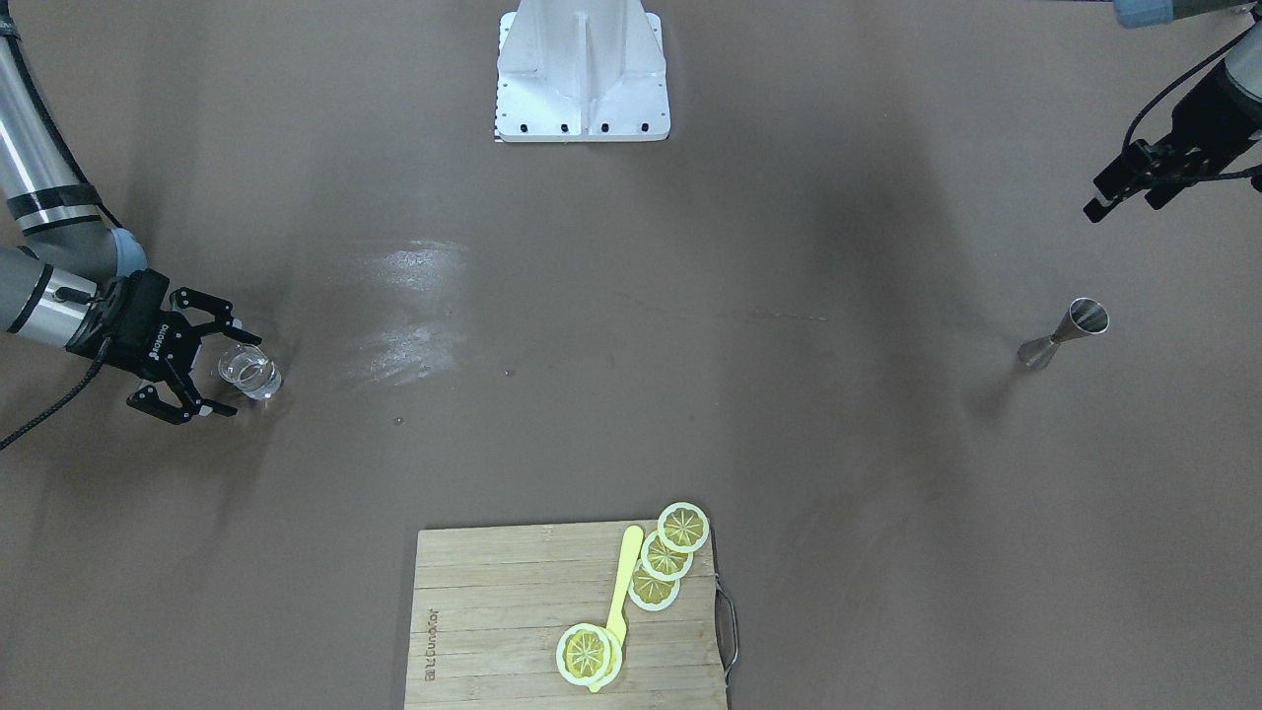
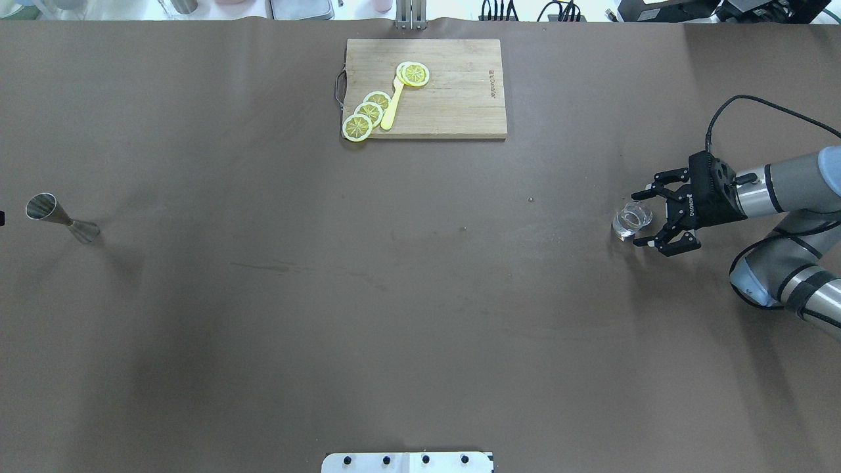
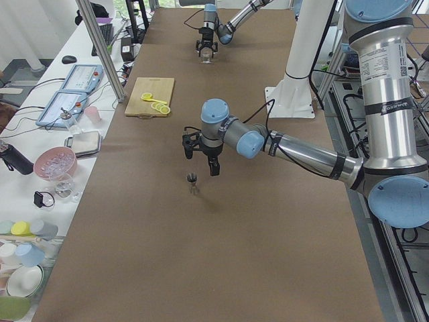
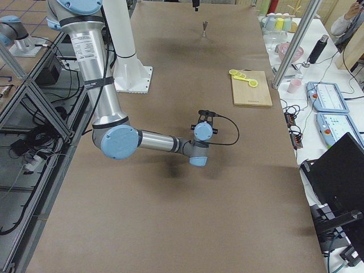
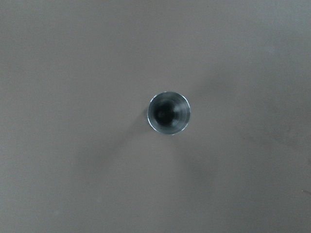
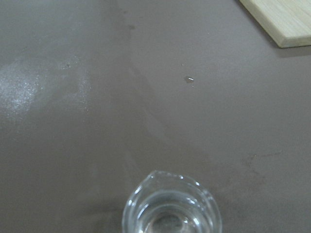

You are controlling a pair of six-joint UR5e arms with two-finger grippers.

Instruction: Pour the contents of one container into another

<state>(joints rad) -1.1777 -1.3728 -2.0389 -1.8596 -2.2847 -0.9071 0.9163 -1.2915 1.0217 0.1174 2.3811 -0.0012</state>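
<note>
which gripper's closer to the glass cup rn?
Right. The right gripper has its open fingers on either side of the glass cup, not closed on it. The left gripper hangs above the steel jigger at the table's opposite end, far from the cup.

Clear glass cup (image 2: 632, 220); shiny steel jigger (image 2: 62, 218); wooden board (image 2: 453, 98); matt table (image 2: 394, 295).

Cup (image 6: 171, 206): lower part cut off by the right wrist view's bottom edge.
Board (image 1: 493, 611): near end cropped in the front view.
Jigger (image 4: 205, 26): too small for detail in the right side view.
Left gripper (image 1: 1124, 205): almost wholly beyond the overhead view's left edge.
</note>
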